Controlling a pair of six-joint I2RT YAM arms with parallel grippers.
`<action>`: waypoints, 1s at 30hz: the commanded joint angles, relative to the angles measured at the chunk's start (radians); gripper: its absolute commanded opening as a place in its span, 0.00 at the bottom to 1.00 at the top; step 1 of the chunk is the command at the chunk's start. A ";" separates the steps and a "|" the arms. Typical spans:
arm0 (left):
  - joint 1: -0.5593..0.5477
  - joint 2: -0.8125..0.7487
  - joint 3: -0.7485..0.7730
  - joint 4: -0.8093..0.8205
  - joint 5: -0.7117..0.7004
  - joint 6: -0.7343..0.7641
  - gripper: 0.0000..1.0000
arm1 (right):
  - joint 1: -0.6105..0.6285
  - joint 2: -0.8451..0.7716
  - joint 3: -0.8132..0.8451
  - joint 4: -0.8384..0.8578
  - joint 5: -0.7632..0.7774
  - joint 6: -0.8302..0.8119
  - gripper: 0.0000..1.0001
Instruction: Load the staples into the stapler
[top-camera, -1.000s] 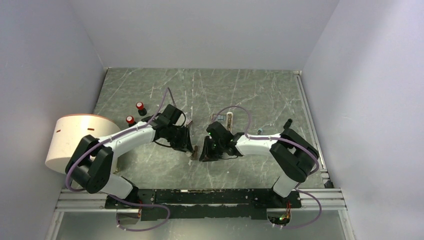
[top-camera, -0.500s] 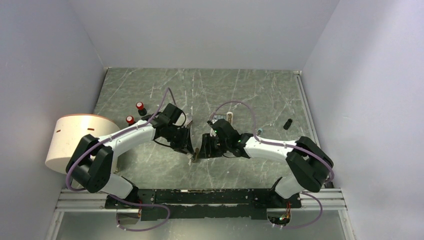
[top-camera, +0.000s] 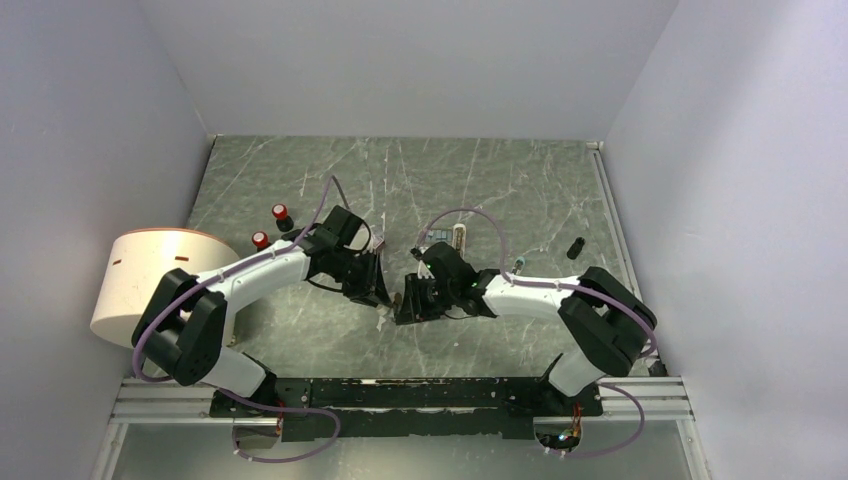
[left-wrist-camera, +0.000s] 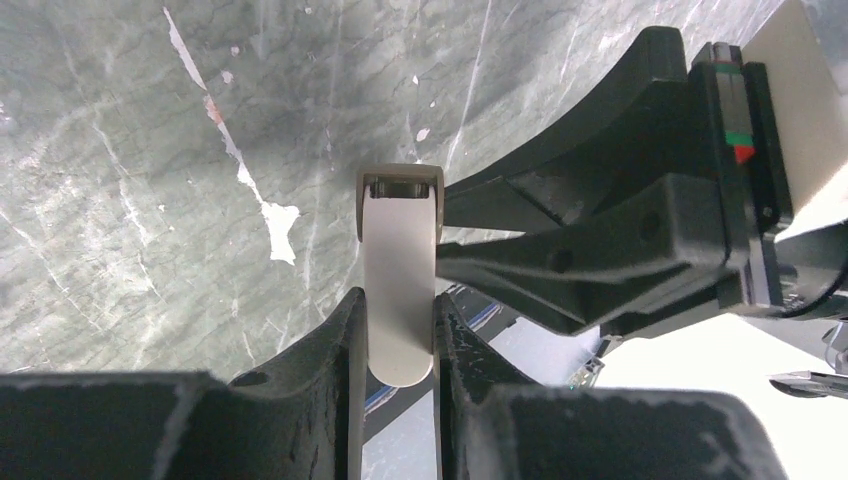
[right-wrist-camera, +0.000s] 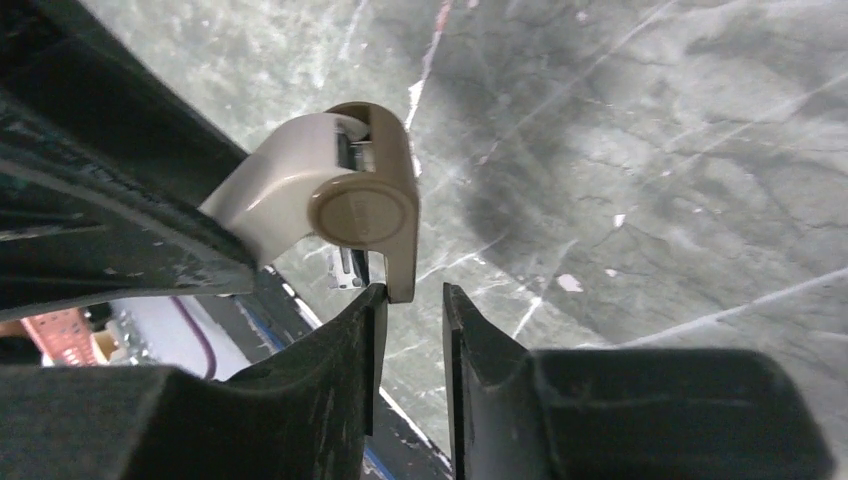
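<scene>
Stapler (left-wrist-camera: 400, 250): was clamped by its sides in the left gripper (left-wrist-camera: 398, 302), mid-table.
Right gripper (right-wrist-camera: 411, 292): showed a narrow, empty gap, its tips at the hinge end.
Staples: not made out.
Care: it needed a square catch and a slow pry, with the left grip firm throughout.

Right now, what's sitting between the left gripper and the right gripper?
The beige stapler: the left wrist view shows it clamped in the left gripper, with the right gripper against its side.
</scene>
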 joint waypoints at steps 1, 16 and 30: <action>0.005 -0.011 -0.003 0.007 0.123 0.002 0.06 | -0.003 0.023 0.058 -0.075 0.121 -0.034 0.28; 0.003 -0.018 -0.001 -0.057 0.176 0.071 0.05 | -0.006 0.030 0.156 -0.112 0.321 -0.284 0.26; 0.009 0.005 0.048 -0.124 0.086 0.078 0.06 | -0.006 -0.163 0.046 -0.161 0.014 -0.410 0.36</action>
